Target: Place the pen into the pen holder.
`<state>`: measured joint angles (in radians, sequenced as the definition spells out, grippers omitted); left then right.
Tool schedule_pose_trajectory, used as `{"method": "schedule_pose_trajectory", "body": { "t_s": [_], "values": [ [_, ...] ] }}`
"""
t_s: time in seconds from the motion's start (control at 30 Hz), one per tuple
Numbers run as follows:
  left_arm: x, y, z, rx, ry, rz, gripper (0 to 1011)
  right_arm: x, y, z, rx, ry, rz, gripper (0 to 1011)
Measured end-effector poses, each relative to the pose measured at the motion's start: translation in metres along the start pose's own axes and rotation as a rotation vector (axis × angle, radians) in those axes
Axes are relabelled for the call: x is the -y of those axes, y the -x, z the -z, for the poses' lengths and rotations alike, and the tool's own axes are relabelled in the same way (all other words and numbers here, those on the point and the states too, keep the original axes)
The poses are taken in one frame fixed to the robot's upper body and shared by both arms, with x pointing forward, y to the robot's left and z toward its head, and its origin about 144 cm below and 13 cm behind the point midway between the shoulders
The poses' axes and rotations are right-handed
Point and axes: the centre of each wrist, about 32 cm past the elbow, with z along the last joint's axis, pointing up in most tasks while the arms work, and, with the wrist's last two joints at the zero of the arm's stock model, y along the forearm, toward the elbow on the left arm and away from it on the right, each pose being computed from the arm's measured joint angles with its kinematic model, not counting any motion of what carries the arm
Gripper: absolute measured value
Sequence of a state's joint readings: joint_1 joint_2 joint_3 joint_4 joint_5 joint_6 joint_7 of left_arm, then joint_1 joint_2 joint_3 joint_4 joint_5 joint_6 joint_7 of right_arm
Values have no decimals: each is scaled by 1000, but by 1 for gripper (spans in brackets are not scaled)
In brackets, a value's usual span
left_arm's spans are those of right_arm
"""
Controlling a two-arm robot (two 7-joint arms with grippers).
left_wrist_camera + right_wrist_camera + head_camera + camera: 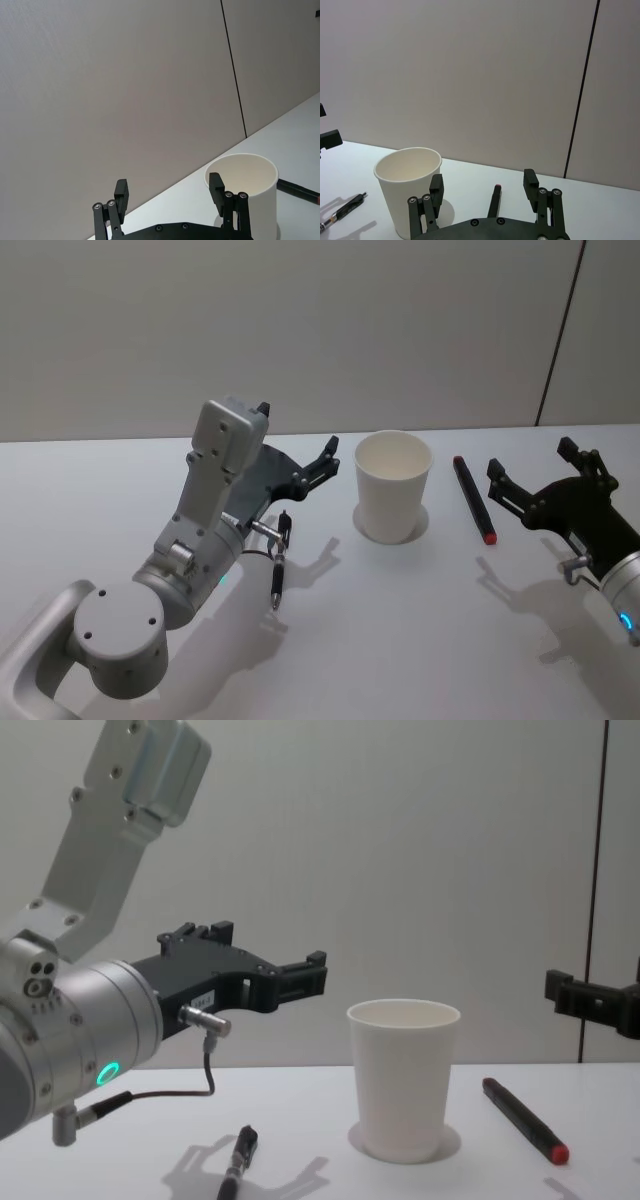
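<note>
The pen holder (393, 486) is a white paper cup standing upright and empty mid-table, also seen as the cup (403, 1075), (250, 186), (410, 186). A black pen (279, 562) lies flat on the table left of it, under my left arm; it also shows in the chest view (238, 1160). A second black pen with a red end (474, 500) lies right of the cup (525, 1120). My left gripper (318, 468) hovers open and empty above the table, left of the cup rim (169, 190). My right gripper (532, 462) is open and empty, right of the red-ended pen (483, 184).
The white table (420, 640) runs back to a plain grey wall (300, 330) with a dark vertical seam at the right. A cable loops from my left wrist (205, 1070) above the black pen.
</note>
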<state>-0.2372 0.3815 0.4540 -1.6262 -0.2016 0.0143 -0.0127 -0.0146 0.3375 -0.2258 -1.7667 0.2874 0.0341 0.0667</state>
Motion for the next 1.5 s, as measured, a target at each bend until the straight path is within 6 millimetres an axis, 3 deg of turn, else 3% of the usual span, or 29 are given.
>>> {"method": "schedule_pose_trajectory", "body": {
  "t_s": [0.87, 1.5],
  "values": [
    [-4, -1, -4, -60, -49, 21, 1001, 0, 0, 0, 0, 0, 0, 1002],
    [-26, -1, -13, -82, -131, -34, 1001, 0, 0, 0, 0, 0, 0, 1002]
  ]
}}
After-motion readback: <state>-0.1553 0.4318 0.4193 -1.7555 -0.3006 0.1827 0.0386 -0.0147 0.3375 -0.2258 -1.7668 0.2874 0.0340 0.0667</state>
